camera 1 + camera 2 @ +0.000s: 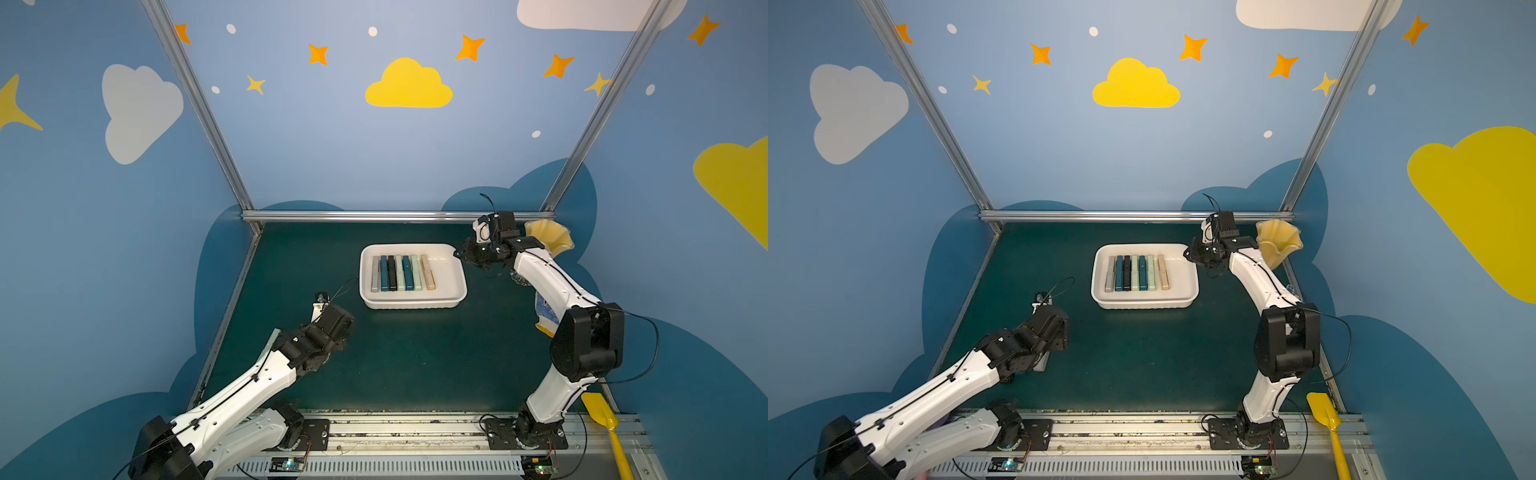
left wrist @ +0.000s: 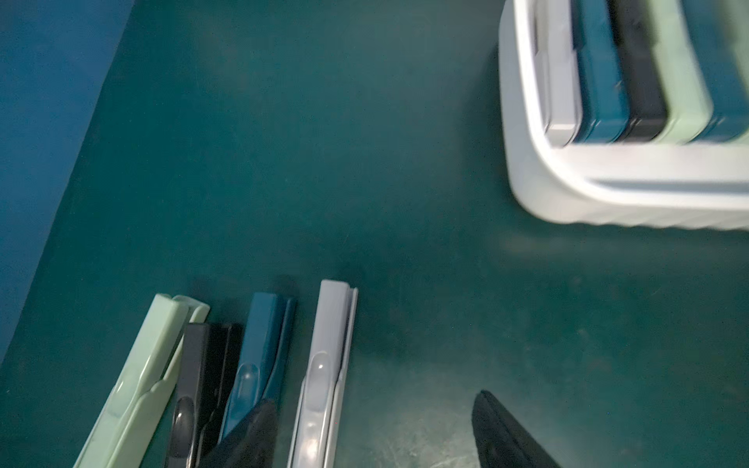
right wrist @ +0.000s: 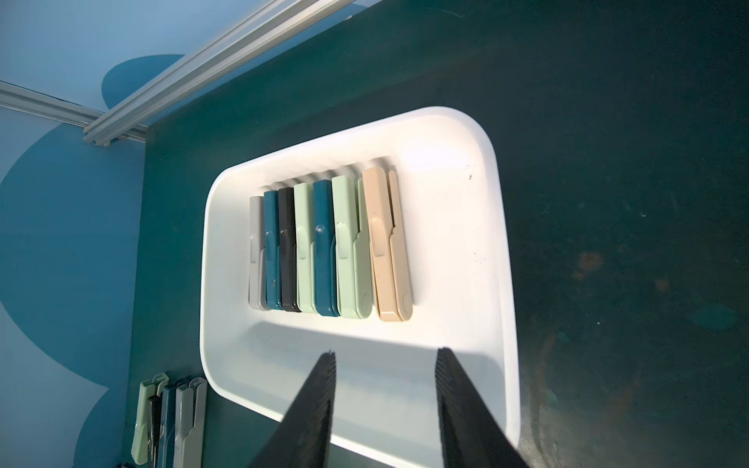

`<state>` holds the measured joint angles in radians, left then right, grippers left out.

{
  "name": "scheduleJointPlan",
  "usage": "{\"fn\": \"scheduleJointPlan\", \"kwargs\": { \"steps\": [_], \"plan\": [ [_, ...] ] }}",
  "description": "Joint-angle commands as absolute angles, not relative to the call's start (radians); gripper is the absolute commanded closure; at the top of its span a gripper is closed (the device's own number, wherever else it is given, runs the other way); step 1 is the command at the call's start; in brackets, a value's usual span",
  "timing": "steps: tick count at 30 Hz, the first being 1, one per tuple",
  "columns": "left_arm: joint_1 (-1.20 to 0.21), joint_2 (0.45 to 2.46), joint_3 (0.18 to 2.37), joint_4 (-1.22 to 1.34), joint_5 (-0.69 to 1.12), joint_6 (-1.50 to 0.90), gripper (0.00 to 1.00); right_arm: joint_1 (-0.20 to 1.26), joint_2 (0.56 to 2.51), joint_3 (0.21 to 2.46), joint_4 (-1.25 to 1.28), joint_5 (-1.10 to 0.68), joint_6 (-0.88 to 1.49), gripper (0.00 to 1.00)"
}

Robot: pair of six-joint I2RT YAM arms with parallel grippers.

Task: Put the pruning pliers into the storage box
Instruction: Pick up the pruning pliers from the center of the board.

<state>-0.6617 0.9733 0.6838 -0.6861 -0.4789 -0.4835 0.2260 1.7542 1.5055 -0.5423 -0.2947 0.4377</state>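
The storage box [image 1: 449,270] [image 1: 1181,274] is a shallow white tray at mid-table in both top views. Seven pruning pliers [image 1: 402,273] [image 3: 330,247] lie side by side in it: grey, teal, black, pale green, teal, pale green, beige. Four more lie on the mat by the left arm: pale green [image 2: 142,372], black [image 2: 198,364], teal [image 2: 259,352] and grey [image 2: 324,372]. My left gripper [image 2: 375,397] hangs open over them. The grey one lies between its fingers, close to one finger [image 2: 251,437]. My right gripper [image 3: 387,354] [image 1: 459,253] is open over the box's right end, holding nothing.
A yellow fluted vase [image 1: 548,239] stands at the back right behind the right arm. A yellow shovel [image 1: 604,419] lies at the front right edge. A blue-and-white glove [image 1: 544,311] lies under the right arm. An aluminium rail [image 1: 395,216] bounds the far edge.
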Motion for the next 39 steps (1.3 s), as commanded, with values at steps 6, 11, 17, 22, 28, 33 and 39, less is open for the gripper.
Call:
{"fn": "scheduleJointPlan", "kwargs": {
  "steps": [6, 11, 17, 22, 28, 33, 39],
  "plan": [
    [-0.599, 0.968, 0.721, -0.658, -0.452, -0.294, 0.23, 0.205, 1.784, 1.507, -0.519, -0.33, 0.446, 0.61],
    [-0.536, 1.033, 0.695, -0.661, -0.368, -0.38, 0.24, 0.188, 1.787, 1.51, -0.517, -0.342, 0.447, 0.61],
    [-0.533, 1.158, 0.754, -0.836, -0.396, -0.595, 0.26, 0.175, 1.807, 1.508, -0.506, -0.363, 0.454, 0.61],
    [-0.532, 1.152, 0.711, -0.841, -0.37, -0.713, 0.27, 0.175, 1.815, 1.506, -0.505, -0.368, 0.456, 0.61],
    [-0.534, 1.128, 0.64, -0.799, -0.288, -0.796, 0.28, 0.175, 1.807, 1.501, -0.508, -0.363, 0.456, 0.61],
    [-0.537, 1.104, 0.594, -0.789, -0.282, -0.862, 0.29, 0.178, 1.804, 1.5, -0.509, -0.361, 0.456, 0.61],
    [-0.536, 1.101, 0.55, -0.737, -0.274, -0.871, 0.29, 0.181, 1.799, 1.495, -0.509, -0.353, 0.456, 0.61]
  ]
}}
